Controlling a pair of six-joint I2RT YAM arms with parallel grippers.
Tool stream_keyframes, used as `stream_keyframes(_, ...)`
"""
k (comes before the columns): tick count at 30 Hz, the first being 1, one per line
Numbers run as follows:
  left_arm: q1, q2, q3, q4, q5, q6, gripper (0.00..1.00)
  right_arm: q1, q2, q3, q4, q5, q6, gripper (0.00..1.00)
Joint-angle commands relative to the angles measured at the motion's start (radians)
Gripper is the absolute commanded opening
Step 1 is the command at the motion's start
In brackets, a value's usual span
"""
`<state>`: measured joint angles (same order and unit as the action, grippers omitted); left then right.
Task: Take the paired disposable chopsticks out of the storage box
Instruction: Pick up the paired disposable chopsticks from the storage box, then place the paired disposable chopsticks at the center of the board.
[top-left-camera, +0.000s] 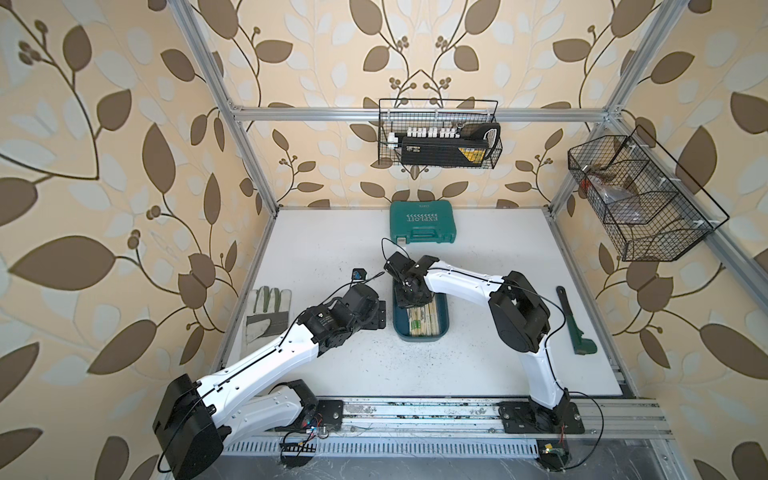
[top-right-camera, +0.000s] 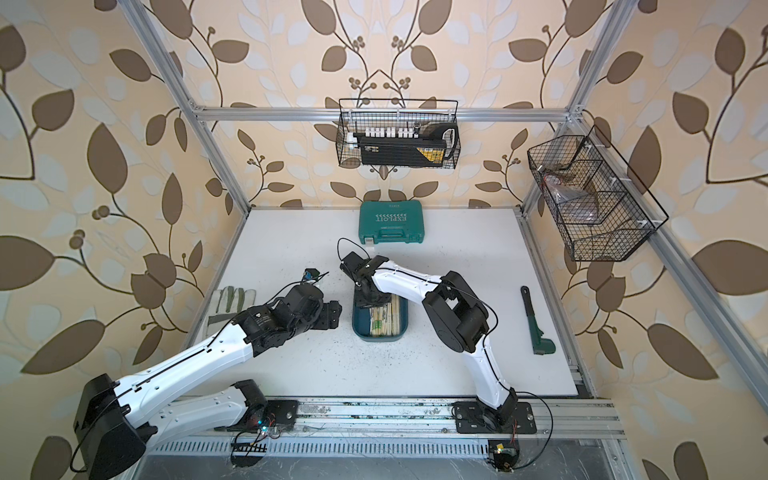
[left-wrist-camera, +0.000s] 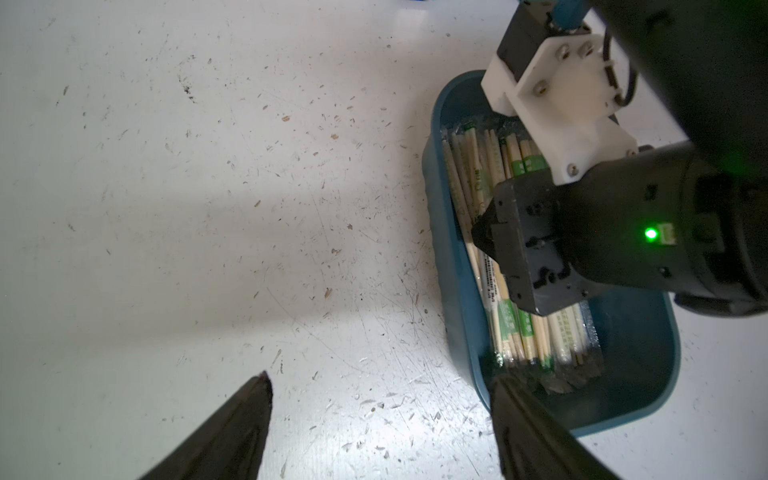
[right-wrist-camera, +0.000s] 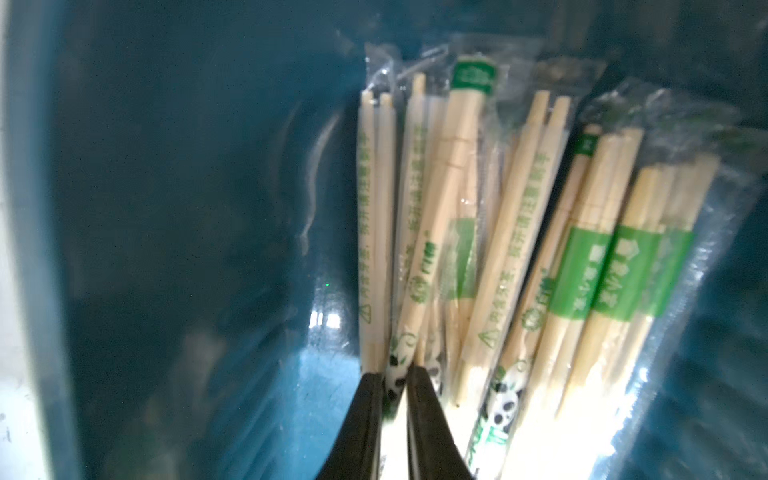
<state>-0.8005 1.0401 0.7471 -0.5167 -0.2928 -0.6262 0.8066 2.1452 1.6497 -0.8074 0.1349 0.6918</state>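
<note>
The storage box (top-left-camera: 422, 338), a dark teal tray, sits mid-table and holds several paired disposable chopsticks (top-left-camera: 424, 322) in clear wrappers with green print. My right gripper (right-wrist-camera: 395, 374) reaches down into the box at its far end. Its black jaws stand nearly together, pinching one wrapped pair (right-wrist-camera: 374, 232) at the edge of the pile. In the top views the gripper's body (top-left-camera: 409, 301) hides the fingertips. My left gripper (left-wrist-camera: 381, 377) stands open just left of the box, over bare table. Nothing is between its fingers, and one finger (left-wrist-camera: 523, 424) overlaps the box rim (left-wrist-camera: 623, 415).
A green tool case (top-left-camera: 422, 227) lies behind the box. A work glove (top-left-camera: 268, 313) lies at the left edge and a green-handled tool (top-left-camera: 575, 328) at the right. Black wire baskets hang on the back frame (top-left-camera: 438, 137) and the right frame (top-left-camera: 640, 199).
</note>
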Motion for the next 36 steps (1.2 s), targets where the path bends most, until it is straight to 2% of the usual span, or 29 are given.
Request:
stream_keyframes(1, -0.008, 0.004, 0.024, -0.011, -0.011, 0.013, 0.86, -0.009, -0.019, 0.017, 0.007, -0.030, 0.015, 0.13)
stream_keyframes(3, -0.008, 0.009, 0.026, -0.011, -0.011, 0.013, 0.87, -0.012, -0.030, 0.022, 0.009, -0.041, 0.020, 0.09)
stream_keyframes(12, -0.008, 0.014, 0.035, -0.020, -0.014, 0.015, 0.87, -0.035, -0.094, 0.024, 0.008, -0.088, 0.025, 0.06)
stream_keyframes(21, -0.008, 0.018, 0.048, -0.029, -0.012, 0.016, 0.88, -0.074, -0.241, 0.002, -0.019, -0.100, -0.004, 0.06)
stream_keyframes(27, -0.008, 0.032, 0.066, -0.020, 0.000, 0.022, 0.87, -0.097, -0.326, 0.042, -0.102, -0.093, -0.046, 0.06)
stream_keyframes(31, -0.008, 0.025, 0.067, 0.001, 0.029, 0.026, 0.87, -0.163, -0.412, -0.014, -0.135, -0.062, -0.090, 0.07)
stream_keyframes(36, -0.008, 0.010, 0.054, 0.000, 0.018, 0.036, 0.88, -0.257, -0.504, -0.174, -0.117, -0.061, -0.191, 0.07)
